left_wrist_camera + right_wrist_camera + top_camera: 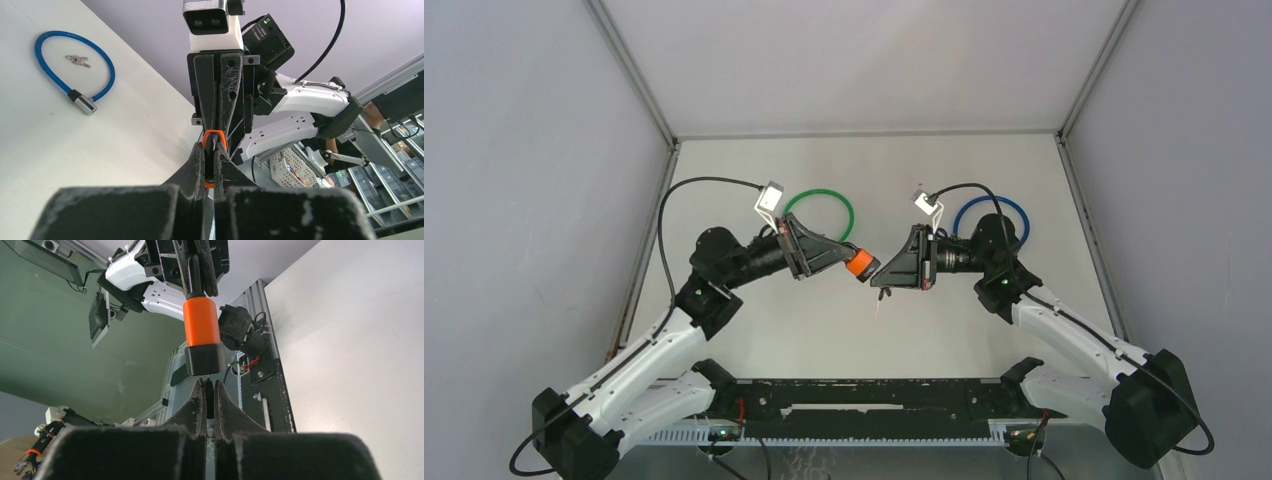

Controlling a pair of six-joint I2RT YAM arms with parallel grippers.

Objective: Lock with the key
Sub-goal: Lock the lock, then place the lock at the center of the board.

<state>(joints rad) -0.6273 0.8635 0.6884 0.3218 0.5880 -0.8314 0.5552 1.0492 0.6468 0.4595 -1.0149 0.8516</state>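
Observation:
My left gripper (849, 256) is shut on an orange and black padlock, held above the table. In the left wrist view the orange lock (215, 145) sits pinched between my fingers (196, 162). My right gripper (881, 278) faces it and is shut on a black-headed key (209, 395). In the right wrist view the key tip meets the black end of the lock body (204, 340). The two grippers almost touch at the middle of the table.
A blue cable lock (994, 215) lies at the back right behind my right arm; in the left wrist view it (75, 65) lies with a pair of keys (78, 60) inside its loop. Grey walls stand on both sides.

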